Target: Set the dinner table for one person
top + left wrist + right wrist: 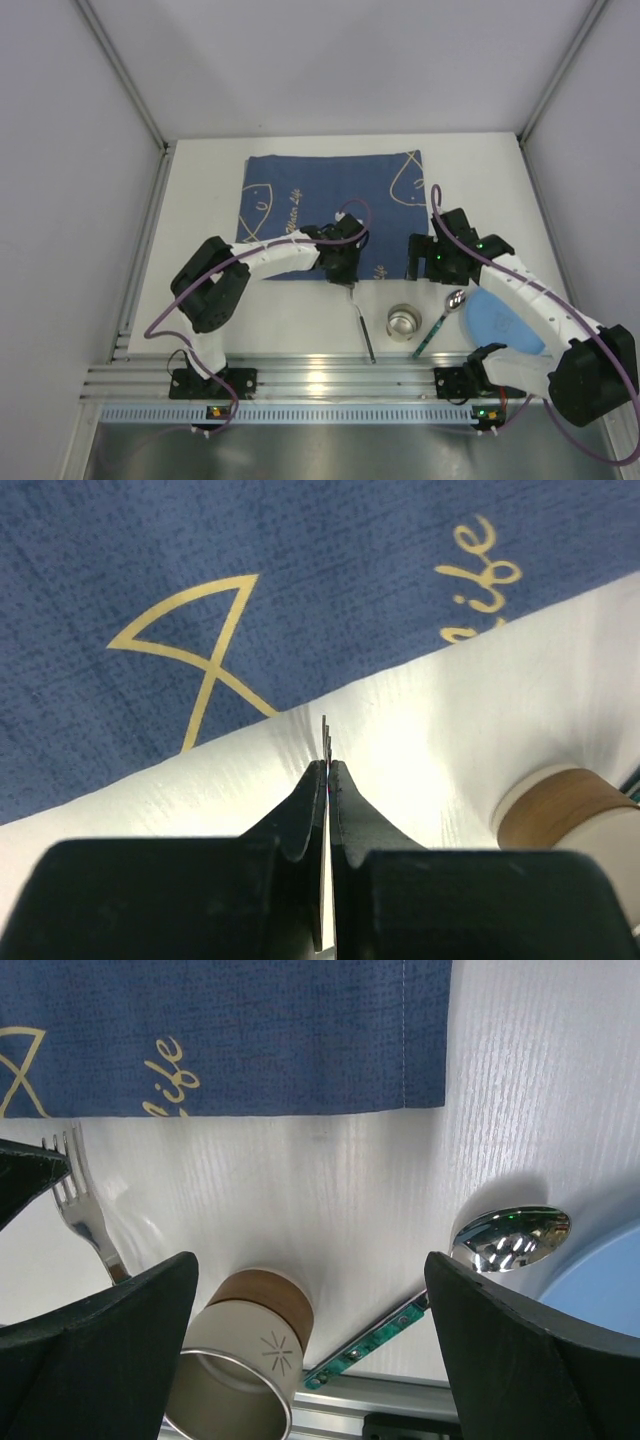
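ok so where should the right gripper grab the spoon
Probably best: take the spoon by the middle of its thin green handle, right gripper straight down from above, closing across it. It lies flat on the table; its bowl is hard by the blue plate, while the mid-handle has free space toward the cup.

The overhead camera looks steeply down over the whole bench (290, 320); both wrist cameras hang close above it, sharing the cup (250, 1320) and blue mat (250, 1030) edge

Dark blue cloth mat (320, 190) with gold line drawings and script. White dinner table (290, 320). Silver fork (88, 1215). Silver cup (403, 322), brown band. Light blue plate (497, 320). Green-patterned handle on the spoon (438, 325).
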You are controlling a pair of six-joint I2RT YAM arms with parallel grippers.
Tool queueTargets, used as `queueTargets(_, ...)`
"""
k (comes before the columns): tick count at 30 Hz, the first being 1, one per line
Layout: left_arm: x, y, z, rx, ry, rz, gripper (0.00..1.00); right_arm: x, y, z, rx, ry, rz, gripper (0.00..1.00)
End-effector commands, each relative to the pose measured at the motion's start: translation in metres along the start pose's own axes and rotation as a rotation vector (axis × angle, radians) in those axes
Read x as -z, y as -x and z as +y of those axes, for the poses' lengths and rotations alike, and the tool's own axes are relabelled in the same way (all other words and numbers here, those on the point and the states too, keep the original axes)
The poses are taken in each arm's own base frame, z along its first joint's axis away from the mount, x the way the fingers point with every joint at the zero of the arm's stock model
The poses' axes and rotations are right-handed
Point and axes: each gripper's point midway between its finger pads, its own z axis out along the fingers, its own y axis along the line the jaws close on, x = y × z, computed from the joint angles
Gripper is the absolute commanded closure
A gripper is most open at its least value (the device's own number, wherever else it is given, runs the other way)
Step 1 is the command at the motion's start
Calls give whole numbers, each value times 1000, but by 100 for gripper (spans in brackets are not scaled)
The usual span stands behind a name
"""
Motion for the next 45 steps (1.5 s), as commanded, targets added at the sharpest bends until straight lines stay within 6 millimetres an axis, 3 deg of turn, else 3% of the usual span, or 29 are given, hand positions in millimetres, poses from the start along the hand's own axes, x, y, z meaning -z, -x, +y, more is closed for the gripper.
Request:
queueTargets(1,39,25,-28,-66,-87,-61,100,6,14,4,4,10,-54,5)
queueTargets(2,52,34,-36,-87,-112,-86,100,6,14,4,6,10,-54,5)
queueTargets(5,72,45,-30,-176,-96,-110,100,7,13,2,9,6,-59,4)
queueTargets(8,93,68,-17,-217,-167,-133,100,8,9,-1,12,1,-52,5)
queueTargets(11,104,102,18,-235,-173,-181,100,8,4,-5,14,-4,-50,5)
queueTargets(12,105,118,42,-208,-144,-192,100,9,4,-4,14,2,-53,5)
queueTargets(14,111,139,61,-244,-140,-214,100,12,6,-2,16,8,-60,5)
queueTargets(15,106,151,87,-253,-112,-208,100,13,6,0,18,17,-57,4)
queueTargets(18,109,186,127,-259,-51,-228,100,14,6,7,15,52,-39,5)
queueTargets(19,92,188,142,-262,-42,-186,100,15,7,8,11,55,-39,5)
queueTargets(20,100,203,156,-243,-33,-199,100,17,4,13,11,78,-22,5)
queueTargets(22,82,206,173,-223,-55,-147,100,20,6,15,1,89,-24,5)
queueTargets(23,84,215,184,-208,-59,-162,100,21,5,16,2,96,-21,5)
queueTargets(28,72,217,223,-206,-33,-145,100,24,3,18,1,106,-14,5)
queueTargets(32,72,234,252,-219,48,-174,100,19,-3,19,4,108,27,5)
queueTargets(37,76,257,265,-259,124,-212,100,17,-1,23,22,114,57,5)
queueTargets(42,72,258,288,-224,240,-201,100,15,5,26,43,112,71,5)
queueTargets(44,72,259,287,-220,235,-208,67,16,6,28,46,121,72,5)
queueTargets(45,72,261,286,-215,234,-214,59,18,9,30,49,128,65,5)
